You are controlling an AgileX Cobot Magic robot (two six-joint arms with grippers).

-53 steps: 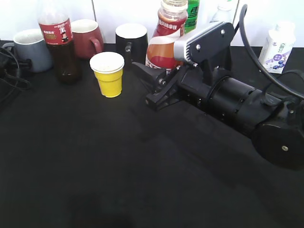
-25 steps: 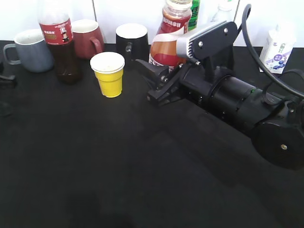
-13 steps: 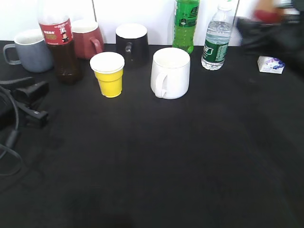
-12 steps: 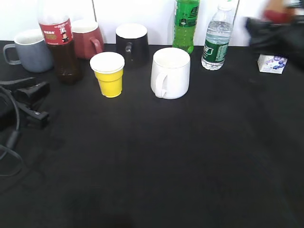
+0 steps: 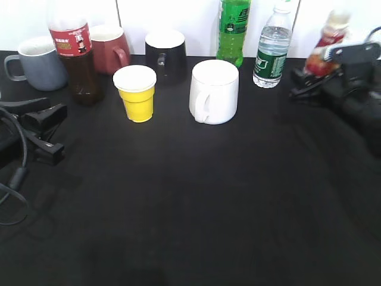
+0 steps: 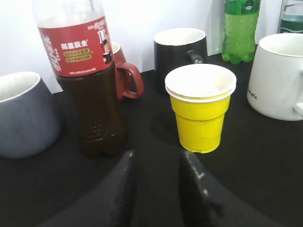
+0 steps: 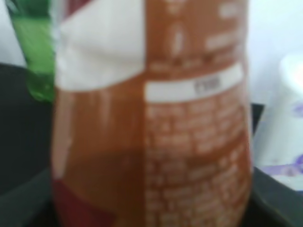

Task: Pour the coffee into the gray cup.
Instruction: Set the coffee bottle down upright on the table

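We have the coffee (image 5: pixel 324 44) on the far right of the table (image 5: pixel 190 196), and our right gripper (image 5: pixel 309 76) appears clenched on its lower body; in the right wrist view the label (image 7: pixel 151 118) fills almost the whole picture, too blurred to read, which suits a bottle held right against that camera, though the jaws themselves are hidden there. We judge the grip low on the bottle so the neck stays free for tipping. The bottle stands roughly upright, leaning a little, so nothing should spill on the way. The gray cup (image 5: pixel 40 62) sits at the far left back corner, well apart from the bottle, with its handle turned outward to the left. Between them stand the cola (image 5: pixel 72 50), the red mug (image 5: pixel 110 47), the black mug (image 5: pixel 165 52), the yellow cup (image 5: pixel 136 92), the white mug (image 5: pixel 213 90), the green bottle (image 5: pixel 233 30) and the water bottle (image 5: pixel 269 44), so the carry across must go above or in front of this row. Our left gripper (image 6: pixel 158 175) hovers above the table with its jaws parted and holding nothing, aimed at the gap between the cola and the yellow cup, with the gray cup just off to its left; perhaps it waits there to steady the cup, though we cannot be sure.
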